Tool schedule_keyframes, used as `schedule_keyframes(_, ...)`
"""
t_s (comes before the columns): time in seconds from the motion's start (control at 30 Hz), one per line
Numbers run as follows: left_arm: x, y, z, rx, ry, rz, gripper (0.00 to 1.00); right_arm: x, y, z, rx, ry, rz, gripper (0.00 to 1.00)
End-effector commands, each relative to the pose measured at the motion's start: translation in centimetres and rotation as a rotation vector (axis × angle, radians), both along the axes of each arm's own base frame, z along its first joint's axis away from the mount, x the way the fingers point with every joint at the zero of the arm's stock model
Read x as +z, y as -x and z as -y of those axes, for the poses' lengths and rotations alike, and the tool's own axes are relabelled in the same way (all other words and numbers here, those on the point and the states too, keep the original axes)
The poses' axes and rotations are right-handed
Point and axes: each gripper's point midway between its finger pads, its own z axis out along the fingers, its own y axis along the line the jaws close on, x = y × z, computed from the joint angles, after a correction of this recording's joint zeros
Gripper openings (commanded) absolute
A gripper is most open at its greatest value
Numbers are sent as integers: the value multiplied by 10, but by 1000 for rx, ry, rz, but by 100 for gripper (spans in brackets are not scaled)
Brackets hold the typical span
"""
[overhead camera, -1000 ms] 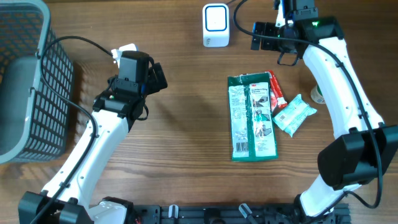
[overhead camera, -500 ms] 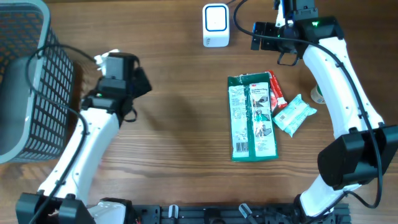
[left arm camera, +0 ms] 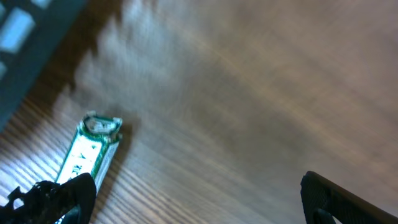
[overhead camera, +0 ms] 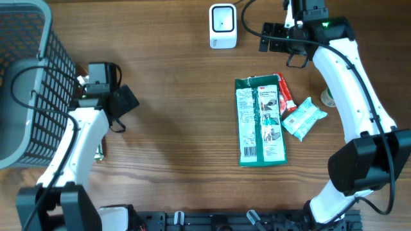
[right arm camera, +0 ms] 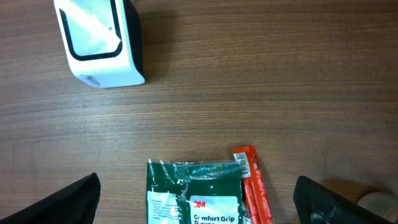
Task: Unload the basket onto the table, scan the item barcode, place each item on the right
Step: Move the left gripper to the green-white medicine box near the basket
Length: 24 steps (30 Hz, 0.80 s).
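The white barcode scanner (overhead camera: 223,25) stands at the table's far edge; it also shows in the right wrist view as a white scanner (right arm camera: 99,43) at top left. A green glove package (overhead camera: 260,120) lies flat mid-table, beside a red stick pack (overhead camera: 284,95) and a small teal packet (overhead camera: 304,119). My right gripper (overhead camera: 273,37) hovers open right of the scanner, over the package's top edge (right arm camera: 196,193), holding nothing. My left gripper (overhead camera: 122,102) is open beside the basket. In the blurred left wrist view it (left arm camera: 199,208) is empty, with a small green-white packet (left arm camera: 90,152) by its left fingertip.
A grey mesh basket (overhead camera: 26,83) fills the left edge. A small packet (overhead camera: 101,153) lies on the wood just by the left arm. A pale round object (overhead camera: 329,97) sits under the right arm, right of the red stick.
My left arm has swung left, away from the table's middle and toward the basket. The right arm and the packages have not moved.
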Motion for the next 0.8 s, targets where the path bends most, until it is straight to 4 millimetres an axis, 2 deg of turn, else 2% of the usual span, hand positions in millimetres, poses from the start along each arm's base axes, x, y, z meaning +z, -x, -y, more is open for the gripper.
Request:
schedule_keyframes(0.0, -32, 25, -15, 36, -79, -120, 99, 7, -3, 2, -10, 10, 23, 100)
schedule_keyframes(0.1, -32, 27, -23, 49, -127, -132, 99, 7, -3, 2, -10, 10, 23, 100)
schedule_keyframes(0.27, -25, 29, -23, 51, -133, -118, 99, 7, -3, 2, -10, 10, 23, 100)
schedule_keyframes(0.37, -21, 38, -31, 112, -165, -129, 99, 7, -3, 2, -10, 10, 23, 100)
schedule_keyframes(0.5, -31, 56, -29, 110, -159, -196, 88, 7, -3, 2, -10, 10, 23, 100)
schedule_keyframes(0.67, -57, 72, -32, 115, -179, -203, 90, 7, -3, 2, -10, 10, 23, 100)
schedule_keyframes(0.77, -57, 69, -43, 128, -222, -176, 98, 7, -3, 2, -10, 10, 23, 100)
